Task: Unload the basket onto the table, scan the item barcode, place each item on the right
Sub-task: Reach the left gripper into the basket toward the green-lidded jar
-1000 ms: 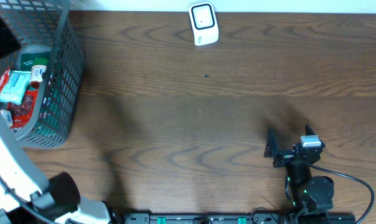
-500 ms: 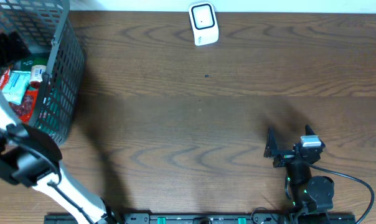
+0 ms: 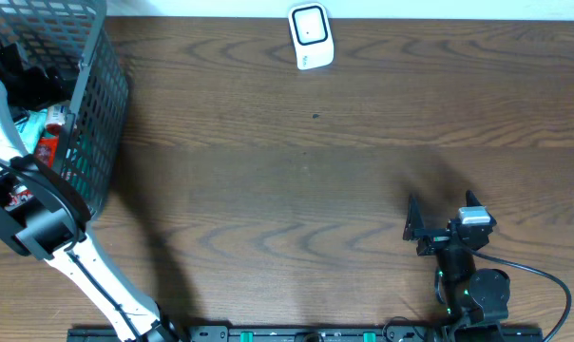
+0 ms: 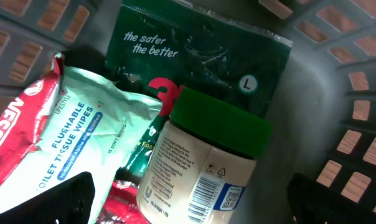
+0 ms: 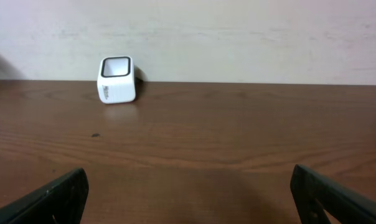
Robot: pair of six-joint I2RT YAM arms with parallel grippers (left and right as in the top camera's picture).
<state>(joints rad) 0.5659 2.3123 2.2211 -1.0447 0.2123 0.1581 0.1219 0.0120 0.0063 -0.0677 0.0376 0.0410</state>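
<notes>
Overhead first: the wooden counter [image 3: 296, 180] has a grey mesh basket [image 3: 97, 114] in the far left corner, and the left arm is bent over the rim with the left tool [image 3: 26, 81] down inside. It's mostly a dark blob from up here, so I can't read its jaws in this view. The white barcode scanner [image 3: 311, 36] stands at the far edge, well apart from the basket. The right tool [image 3: 443, 209] sits near the front right of the counter, fingers spread, nothing between them.

Left wrist cam: way clearer. The left tool [image 4: 200, 208] has its fingertips [image 4: 70, 199] out in the bottom corners, wide apart, not gripping anything. Between them lies a jar [image 4: 203, 162] with a green lid and a barcode on its label, on its side on top of the pile. Under it is a dark green packet [image 4: 200, 56]. To the left is a pack of flushable wipes [image 4: 88, 134], and beside that a red Nescafe packet [image 4: 7, 168].

Right wrist cam: the right tool [image 5: 191, 208] is spread wide and empty, low over the counter [image 5: 238, 143], facing the scanner [image 5: 117, 79], which stands by the wall.
</notes>
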